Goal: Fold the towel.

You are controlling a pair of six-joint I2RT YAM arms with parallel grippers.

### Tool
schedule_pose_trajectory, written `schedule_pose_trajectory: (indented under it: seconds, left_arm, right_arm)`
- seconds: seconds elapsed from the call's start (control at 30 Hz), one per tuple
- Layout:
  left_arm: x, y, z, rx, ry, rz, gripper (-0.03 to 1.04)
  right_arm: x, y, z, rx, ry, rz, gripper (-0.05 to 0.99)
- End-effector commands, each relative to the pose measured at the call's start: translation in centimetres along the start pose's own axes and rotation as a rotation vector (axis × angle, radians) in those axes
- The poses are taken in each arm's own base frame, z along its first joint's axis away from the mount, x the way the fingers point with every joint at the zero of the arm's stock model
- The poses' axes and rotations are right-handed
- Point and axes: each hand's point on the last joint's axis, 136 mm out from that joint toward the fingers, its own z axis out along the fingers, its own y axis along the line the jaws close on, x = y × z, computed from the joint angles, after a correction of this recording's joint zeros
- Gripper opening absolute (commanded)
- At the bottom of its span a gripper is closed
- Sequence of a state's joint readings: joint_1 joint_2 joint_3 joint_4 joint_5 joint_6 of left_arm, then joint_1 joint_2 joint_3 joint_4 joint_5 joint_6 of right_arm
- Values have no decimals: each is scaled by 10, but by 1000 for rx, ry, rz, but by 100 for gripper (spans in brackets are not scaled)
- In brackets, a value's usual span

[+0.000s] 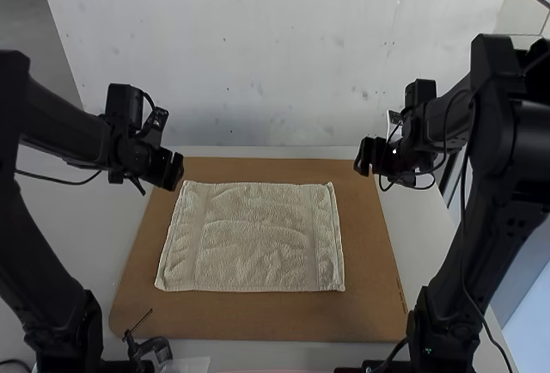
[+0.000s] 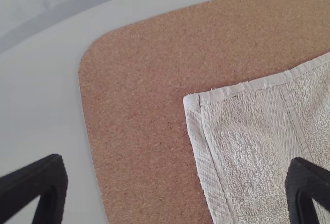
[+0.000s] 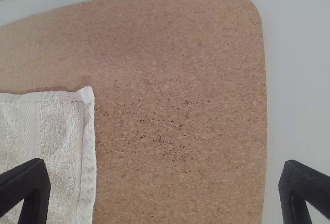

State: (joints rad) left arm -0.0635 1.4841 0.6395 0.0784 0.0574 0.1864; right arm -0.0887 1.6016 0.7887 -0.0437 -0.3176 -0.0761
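A cream towel point(image 1: 253, 237) lies spread as a flat rectangle, slightly rippled. My left gripper point(image 1: 179, 172) is above the board near the towel's far left corner. Near the far right corner, a little off to the side, is my right gripper point(image 1: 361, 156). In the left wrist view, black fingers of my left gripper point(image 2: 178, 185) stand wide open above the towel's edge point(image 2: 247, 146) and corner. The right wrist view has my right gripper point(image 3: 165, 188) wide open with nothing between its fingers, and the towel point(image 3: 59, 131) beside them.
Under the towel is a brown cork board point(image 1: 258, 314) with rounded corners, resting on a pale table point(image 1: 249, 349). A small black clamp-like object point(image 1: 150, 347) stands by the board's near left corner, close to the left arm's base.
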Motion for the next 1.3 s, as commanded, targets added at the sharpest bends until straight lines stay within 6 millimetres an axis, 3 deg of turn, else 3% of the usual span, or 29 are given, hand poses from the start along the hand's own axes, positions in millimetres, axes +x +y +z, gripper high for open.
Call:
schedule_pose_trajectory:
  seconds: [0.0,0.43,0.57,0.63,0.87,1.23,1.27]
  left_arm:
    - [-16,-1,5,15,-26,17,94]
    - [-3,7,24,2,35,-11,94]
    - [-8,17,21,-20,21,-22,94]
    - [-7,20,20,-25,21,-27,94]
    - [-10,27,14,-41,10,-36,94]
    - [-16,23,10,-36,-2,-28,94]
    - [-15,24,10,-37,-2,-29,94]
  right_arm:
    - [-11,8,7,-15,-6,-41,96]
    - [3,55,33,-74,83,-100,93]
    - [-4,55,46,-79,78,-104,93]
    - [-4,57,54,-83,85,-99,88]
    - [15,53,87,-28,204,-93,86]
    - [11,59,96,-33,208,-97,80]
    - [11,60,97,-34,210,-97,75]
